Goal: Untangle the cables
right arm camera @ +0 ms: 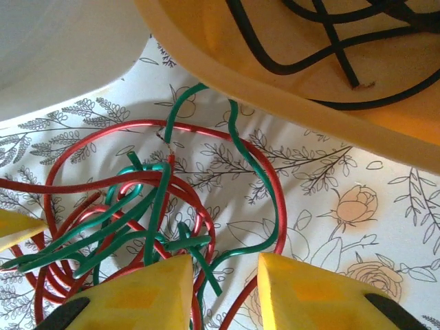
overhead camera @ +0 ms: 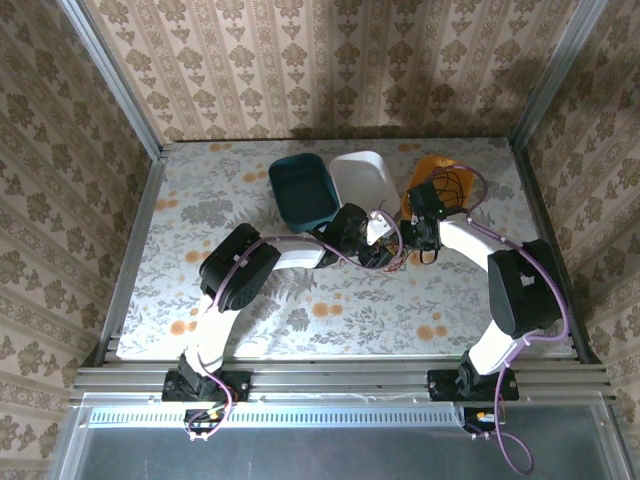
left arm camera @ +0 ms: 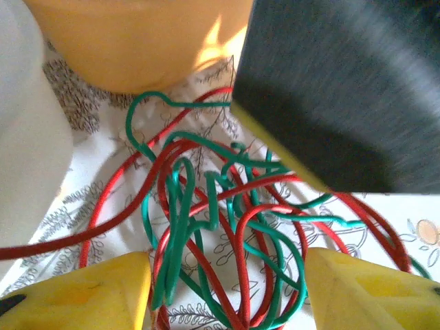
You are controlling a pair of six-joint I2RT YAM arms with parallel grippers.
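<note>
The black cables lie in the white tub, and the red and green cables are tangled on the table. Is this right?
Not quite: the black cables lie inside the orange tub, as the right wrist view shows. The rest holds.

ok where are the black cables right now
The black cables lie inside the orange tub, along the top of the right wrist view. From above, that tub is the rightmost of the three, next to the white tub.
</note>
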